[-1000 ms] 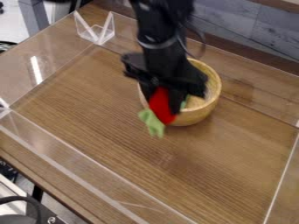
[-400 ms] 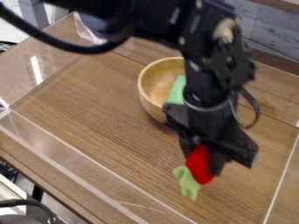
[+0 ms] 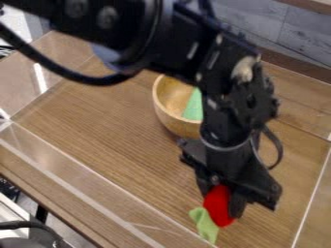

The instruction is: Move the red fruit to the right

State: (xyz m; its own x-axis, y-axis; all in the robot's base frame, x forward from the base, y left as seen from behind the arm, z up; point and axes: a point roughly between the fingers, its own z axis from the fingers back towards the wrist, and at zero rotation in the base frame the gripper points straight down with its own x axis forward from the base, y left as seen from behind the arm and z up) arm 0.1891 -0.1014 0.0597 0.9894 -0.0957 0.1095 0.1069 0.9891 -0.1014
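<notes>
Only one view here, so no overlap to report. Camera sits high off the table's near-left corner, looking down at an angle across the wooden table [image 3: 91, 145] toward the far wall. Table edges run diagonally, so the view is rotated relative to the workspace. Fairly close: my arm [image 3: 130, 39] comes in from top-left and fills much of the upper frame, slightly blurred. Clear acrylic walls [image 3: 52, 179] cut off at left and bottom.

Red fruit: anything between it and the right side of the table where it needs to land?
Nothing visible. The red fruit hangs in the hand, which is shut on it, low over bare wood near the front right. The wooden bowl with the green block sits behind, out of the path.
</notes>
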